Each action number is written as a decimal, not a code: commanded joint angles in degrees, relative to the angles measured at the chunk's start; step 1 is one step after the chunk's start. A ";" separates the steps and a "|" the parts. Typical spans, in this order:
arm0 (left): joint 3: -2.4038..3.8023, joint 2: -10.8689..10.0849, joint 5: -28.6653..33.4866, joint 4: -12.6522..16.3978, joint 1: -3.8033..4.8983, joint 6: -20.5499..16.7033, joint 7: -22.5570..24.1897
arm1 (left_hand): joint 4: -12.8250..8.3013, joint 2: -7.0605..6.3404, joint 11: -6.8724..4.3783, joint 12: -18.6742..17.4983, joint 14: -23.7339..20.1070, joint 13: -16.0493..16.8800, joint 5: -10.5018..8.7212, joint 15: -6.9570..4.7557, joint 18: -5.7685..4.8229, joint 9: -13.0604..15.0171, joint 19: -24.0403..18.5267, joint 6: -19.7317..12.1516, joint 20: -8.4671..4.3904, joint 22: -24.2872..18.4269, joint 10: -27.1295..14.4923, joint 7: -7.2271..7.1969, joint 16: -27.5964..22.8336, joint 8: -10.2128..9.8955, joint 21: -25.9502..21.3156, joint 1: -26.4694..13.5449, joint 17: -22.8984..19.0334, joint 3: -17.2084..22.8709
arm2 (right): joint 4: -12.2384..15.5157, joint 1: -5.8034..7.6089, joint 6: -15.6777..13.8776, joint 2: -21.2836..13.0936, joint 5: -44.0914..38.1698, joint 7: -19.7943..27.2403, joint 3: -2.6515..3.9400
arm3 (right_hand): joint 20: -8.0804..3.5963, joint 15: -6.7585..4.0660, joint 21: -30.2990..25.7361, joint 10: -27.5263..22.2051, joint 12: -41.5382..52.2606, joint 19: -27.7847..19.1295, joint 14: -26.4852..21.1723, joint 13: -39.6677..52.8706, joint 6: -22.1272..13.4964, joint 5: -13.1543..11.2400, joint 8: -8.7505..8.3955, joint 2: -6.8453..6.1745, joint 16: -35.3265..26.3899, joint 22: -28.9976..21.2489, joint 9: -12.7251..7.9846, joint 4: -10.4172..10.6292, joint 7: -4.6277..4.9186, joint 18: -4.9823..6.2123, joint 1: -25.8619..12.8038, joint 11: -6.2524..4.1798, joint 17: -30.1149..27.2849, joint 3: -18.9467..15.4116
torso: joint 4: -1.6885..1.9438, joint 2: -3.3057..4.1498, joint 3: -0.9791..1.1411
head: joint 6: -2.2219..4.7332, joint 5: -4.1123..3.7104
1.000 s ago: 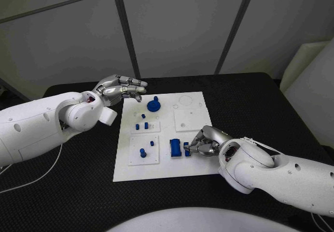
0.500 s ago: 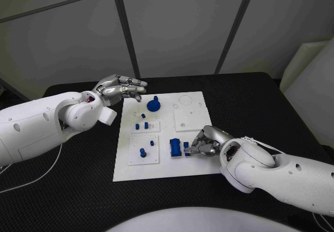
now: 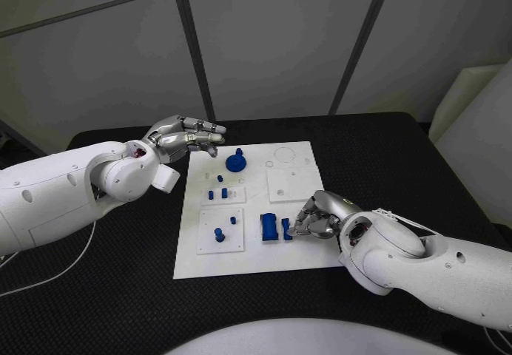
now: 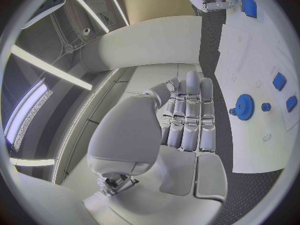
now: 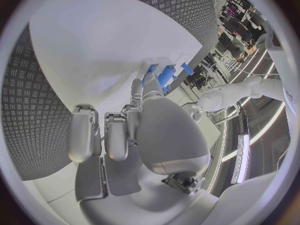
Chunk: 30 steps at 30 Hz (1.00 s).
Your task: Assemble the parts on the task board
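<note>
Here the task board (image 3: 286, 255) lies flat in the middle of the black table (image 3: 405, 159), with blue parts spread over it. The right hand (image 3: 315, 216) is down at the board's near right side, fingers curled together, their tips at a narrow blue piece (image 3: 287, 228) that stands just beside a larger blue block (image 3: 269, 226); whether it truly pinches that piece I cannot tell. The left hand (image 3: 186, 136) hovers over the board's far left corner, holding nothing, fingers loosely bent side by side. Near it on the board sits a blue gear (image 3: 236, 163), with small blue pegs (image 3: 217, 194) further in.
</note>
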 commanded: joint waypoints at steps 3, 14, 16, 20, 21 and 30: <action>0.03 0.14 0.29 -0.12 0.07 0.61 0.20 | -0.05 0.08 0.04 -0.16 0.21 0.06 0.21 0.28 -0.72 -0.07 0.20 -0.27 0.28 -0.05 -0.09 0.23 -0.36 -0.29 -0.39 -0.56 0.08 -0.25 | -0.33 -0.05 -4.22 -0.82 9.50 10.31 -0.06 | 0.59 0.93 -5.56 -0.38 -5.69 -0.80 3.68 -13.41 -4.45 -0.33 -1.26 -0.21 -2.73 2.90 -0.47 2.91 1.75 0.40 -4.97 0.74 5.79 -2.43 | -0.02 -0.26 -0.06 | 0.71 -0.12; -1.83 0.49 3.34 -0.14 0.00 -5.24 3.65 | 0.55 -0.07 0.13 -0.11 -1.30 0.08 -1.21 0.76 -0.94 -0.06 -0.89 -0.31 0.65 -0.80 -0.15 0.22 -1.18 -0.28 -1.94 -1.76 0.04 -0.54 | -10.01 4.42 -2.89 -0.82 41.80 35.31 -0.02 | 4.20 4.58 -46.83 -17.52 -41.97 -19.12 -8.42 -39.19 -14.17 -2.89 -1.12 -0.62 -36.15 -28.36 -2.77 4.99 5.70 7.26 -2.55 4.46 -30.63 -0.39 | -0.27 -2.71 -0.77 | 3.50 -0.08; -2.18 0.69 4.68 -0.24 -0.17 -7.25 5.14 | 1.25 -0.11 0.35 -0.12 -4.11 0.06 -2.51 1.52 -1.24 -0.06 -3.14 -0.39 1.13 -1.93 -0.25 0.34 -2.77 -0.30 -4.21 -2.58 -0.57 -0.51 | -12.53 5.50 -1.76 -0.05 45.87 38.47 -0.02 | 5.36 6.00 -51.18 -22.25 -46.95 -22.04 -13.31 -43.17 -14.80 -0.65 -1.24 0.77 -46.06 -31.21 -3.73 3.52 6.42 6.86 1.02 5.96 -37.87 0.66 | -0.38 -3.51 -0.97 | 4.42 -0.13; -2.69 1.49 9.23 -1.07 -1.04 -12.58 9.33 | 2.83 -0.33 1.05 -0.45 -7.84 -0.14 -2.90 3.13 -1.51 -0.31 -6.81 -1.15 2.47 -5.64 -1.32 0.64 -6.43 -0.45 -10.13 -3.68 -2.58 -0.02 | -20.78 8.11 2.10 3.37 54.80 45.78 0.00 | 8.25 9.61 -60.54 -27.50 -56.65 -27.99 -20.13 -53.20 -16.62 0.26 -1.27 2.58 -60.43 -37.79 -7.40 1.81 8.65 6.09 6.24 9.16 -45.38 1.18 | -0.35 -4.91 -1.45 | 6.05 -0.54; -2.75 1.68 10.48 -1.33 -1.32 -13.69 10.24 | 3.29 -0.57 1.17 -0.56 -8.44 -0.24 -2.92 3.70 -1.45 -0.44 -7.82 -1.45 2.87 -7.01 -1.86 0.76 -7.88 -0.45 -12.08 -3.92 -3.38 0.21 | -23.03 8.74 3.02 4.50 56.60 47.30 0.01 | 8.87 10.33 -62.47 -27.29 -58.17 -29.12 -21.19 -55.42 -16.95 0.30 -1.24 2.96 -63.23 -39.23 -8.46 1.57 8.96 5.97 7.01 9.61 -47.04 1.12 | -0.38 -5.21 -1.52 | 6.69 -0.43; -2.92 5.06 17.59 -5.42 -3.77 -19.42 14.95 | 7.33 -1.52 2.43 -0.72 -17.55 -0.37 -2.80 7.31 -0.96 -1.48 -16.90 -5.83 8.21 -18.88 -10.20 0.30 -25.48 -0.61 -26.69 -5.23 -11.92 -4.21 | -38.48 11.23 7.35 13.26 68.02 54.94 0.07 | 14.20 13.72 -75.50 -25.52 -68.51 -32.69 -26.73 -73.13 -19.06 0.44 -0.89 4.95 -80.99 -51.26 -19.85 -1.54 8.81 6.71 6.04 12.50 -61.38 -1.68 | 0.28 -6.42 -1.77 | 9.21 -0.36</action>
